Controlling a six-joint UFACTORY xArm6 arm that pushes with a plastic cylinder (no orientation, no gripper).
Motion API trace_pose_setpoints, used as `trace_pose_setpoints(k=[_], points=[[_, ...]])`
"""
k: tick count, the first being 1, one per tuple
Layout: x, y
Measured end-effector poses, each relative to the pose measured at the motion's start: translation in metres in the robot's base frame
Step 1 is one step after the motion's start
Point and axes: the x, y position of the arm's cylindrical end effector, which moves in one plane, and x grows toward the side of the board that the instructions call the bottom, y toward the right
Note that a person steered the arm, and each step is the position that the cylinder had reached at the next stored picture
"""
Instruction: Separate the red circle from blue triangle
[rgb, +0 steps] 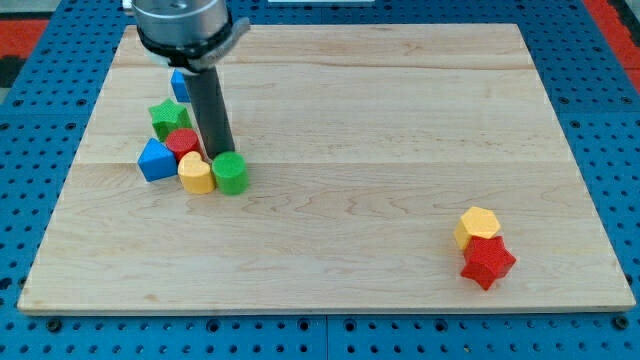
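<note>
The red circle (182, 143) sits in a tight cluster at the view's left, touching the blue triangle (156, 160) on its lower left. A green star (168, 117) lies just above the red circle, a yellow block (195, 173) just below it, and a green round block (230, 173) to the yellow block's right. My tip (221, 153) stands right of the red circle, just above the green round block. Whether it touches either cannot be told.
A blue block (180, 84) is partly hidden behind the rod near the view's top left. A yellow hexagon (478, 225) and a red star (488, 262) touch each other at the view's lower right. The wooden board (400, 150) lies on a blue pegboard.
</note>
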Motion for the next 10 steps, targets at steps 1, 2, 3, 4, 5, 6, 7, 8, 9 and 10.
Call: trace_pose_setpoints(k=[1, 2, 3, 4, 5, 6, 7, 8, 9, 10], points=[[0.047, 0.018], [0.073, 0.049], [0.077, 0.018], [0.092, -0.070], [0.050, -0.191], [0.009, -0.173], [-0.010, -0.146], [-0.014, -0.072], [-0.013, -0.033], [-0.001, 0.010]])
